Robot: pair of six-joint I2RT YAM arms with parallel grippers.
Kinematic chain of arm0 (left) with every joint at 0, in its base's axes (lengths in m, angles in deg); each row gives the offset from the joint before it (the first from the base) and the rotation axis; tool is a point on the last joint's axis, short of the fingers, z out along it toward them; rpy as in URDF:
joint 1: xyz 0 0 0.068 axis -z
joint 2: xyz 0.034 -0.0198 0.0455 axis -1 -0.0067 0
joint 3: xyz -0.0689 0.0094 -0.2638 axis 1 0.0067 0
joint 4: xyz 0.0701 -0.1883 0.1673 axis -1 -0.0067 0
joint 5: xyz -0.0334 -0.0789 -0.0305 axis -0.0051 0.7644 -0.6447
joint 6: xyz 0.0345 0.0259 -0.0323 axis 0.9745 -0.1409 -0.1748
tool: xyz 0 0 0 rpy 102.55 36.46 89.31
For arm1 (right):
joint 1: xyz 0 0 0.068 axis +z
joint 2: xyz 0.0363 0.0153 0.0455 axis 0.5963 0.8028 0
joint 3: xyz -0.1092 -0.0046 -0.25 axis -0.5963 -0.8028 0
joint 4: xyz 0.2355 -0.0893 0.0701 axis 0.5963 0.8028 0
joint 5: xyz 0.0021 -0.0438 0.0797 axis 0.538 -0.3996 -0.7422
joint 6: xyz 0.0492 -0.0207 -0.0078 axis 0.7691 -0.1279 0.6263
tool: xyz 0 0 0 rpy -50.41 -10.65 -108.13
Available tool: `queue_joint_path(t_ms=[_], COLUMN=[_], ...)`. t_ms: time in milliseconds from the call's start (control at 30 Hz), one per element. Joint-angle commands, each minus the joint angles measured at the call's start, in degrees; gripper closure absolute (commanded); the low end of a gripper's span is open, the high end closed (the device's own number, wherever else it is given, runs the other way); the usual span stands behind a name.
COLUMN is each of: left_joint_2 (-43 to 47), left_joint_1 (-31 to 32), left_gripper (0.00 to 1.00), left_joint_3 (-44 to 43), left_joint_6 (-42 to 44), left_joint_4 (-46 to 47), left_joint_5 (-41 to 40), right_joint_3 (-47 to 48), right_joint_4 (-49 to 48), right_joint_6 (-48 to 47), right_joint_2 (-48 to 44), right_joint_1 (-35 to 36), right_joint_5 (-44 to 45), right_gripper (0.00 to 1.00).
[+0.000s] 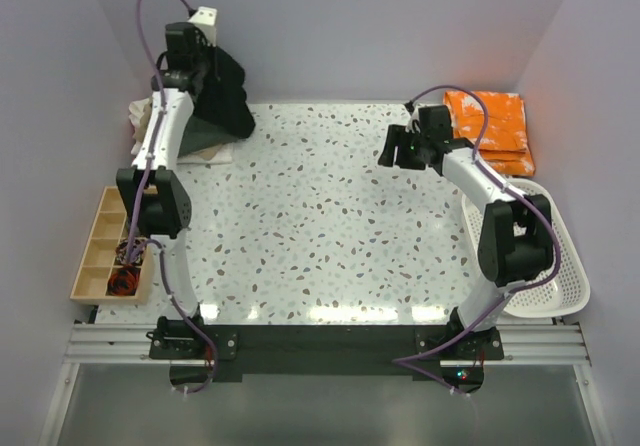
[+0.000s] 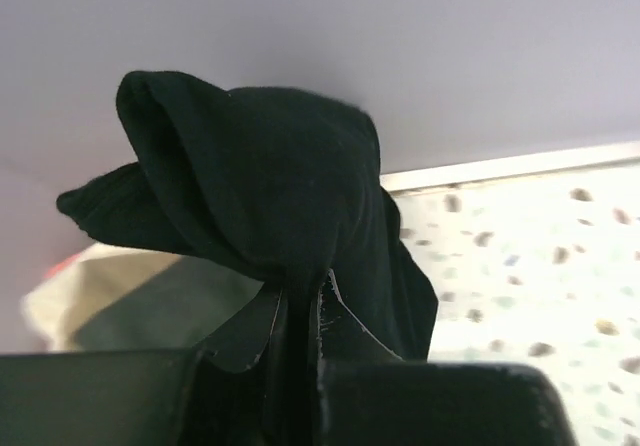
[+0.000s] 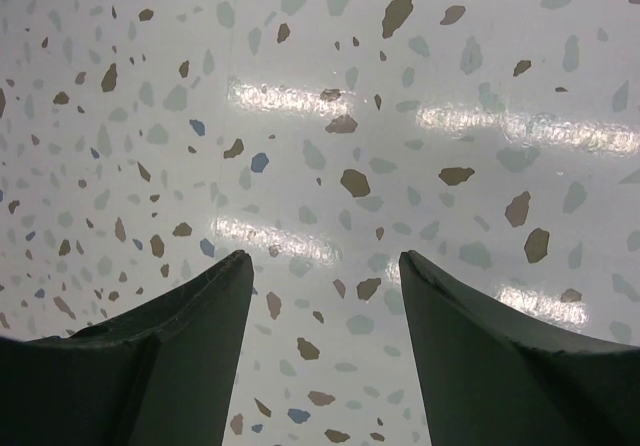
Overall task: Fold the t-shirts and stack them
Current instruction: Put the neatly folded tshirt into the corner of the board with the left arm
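My left gripper (image 1: 205, 64) is raised at the back left and shut on the black t-shirt (image 1: 228, 96), which hangs bunched from it. In the left wrist view the black t-shirt (image 2: 270, 176) is pinched between the fingers of my left gripper (image 2: 300, 311). Below it lies a folded grey-green t-shirt (image 1: 205, 148) (image 2: 170, 301), with a cream one (image 1: 140, 116) beside it against the left wall. My right gripper (image 1: 403, 149) (image 3: 325, 266) hovers open over the bare speckled table (image 3: 330, 86), with nothing between its fingers.
Orange folded cloth (image 1: 492, 126) lies at the back right corner. A white plastic basket (image 1: 560, 266) sits on the right edge. A wooden compartment tray (image 1: 105, 251) with small parts stands on the left edge. Purple walls close in three sides.
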Motion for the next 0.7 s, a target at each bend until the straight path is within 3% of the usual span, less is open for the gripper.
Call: queue_joint_path(t_ms=[0,67,100,133,167,200,333,467,567,667], left_joint_2=[-1.1,-1.5,-1.9,-1.9,-1.5,-0.2,4.0,6.4,8.2,14.4], left_joint_1=[-7.9,-10.2,-12.1,-12.5,-12.8,-12.9,-13.0,-12.9,-12.8,-12.4], left_gripper=[1.00,1.00,0.95,0.48,0.12,0.00,0.00,0.00,0.00,0.00], left_joint_3=[-6.1,-5.2,-4.6,-3.2,-1.6,0.4,8.0,5.7,2.8,9.5], left_joint_6=[5.9,5.6,5.1,5.2,5.3,6.3,5.7,3.7,-0.4,-5.8], left_joint_4=[-2.6,-2.0,-1.9,-1.9,-0.5,0.8,6.3,5.4,1.9,4.7], left_joint_5=[-3.2,-2.3,-2.2,-2.4,-3.1,-5.1,-11.5,-13.3,-7.8,0.9], right_joint_3=[0.6,0.7,0.8,0.8,1.2,1.4,1.6,0.4,-0.6,-2.7], right_joint_4=[-1.2,-1.2,-1.3,-1.3,-1.3,-1.2,-1.2,-1.7,-2.7,-4.2], right_joint_6=[-0.1,-0.1,0.0,0.1,0.1,0.3,0.1,0.1,0.5,0.6], right_joint_2=[1.4,2.1,2.5,2.9,3.1,3.5,3.4,2.0,0.5,-2.5], right_joint_1=[-0.4,-0.4,-0.4,-0.3,-0.3,-0.4,-0.3,-0.4,-0.3,-0.1], right_joint_5=[-1.6,-2.0,-2.2,-2.7,-2.9,-3.0,-3.3,-2.9,-2.8,-2.0], right_gripper=[0.35,0.36,0.36,0.36,0.36,0.36,0.36,0.36,0.36,0.35])
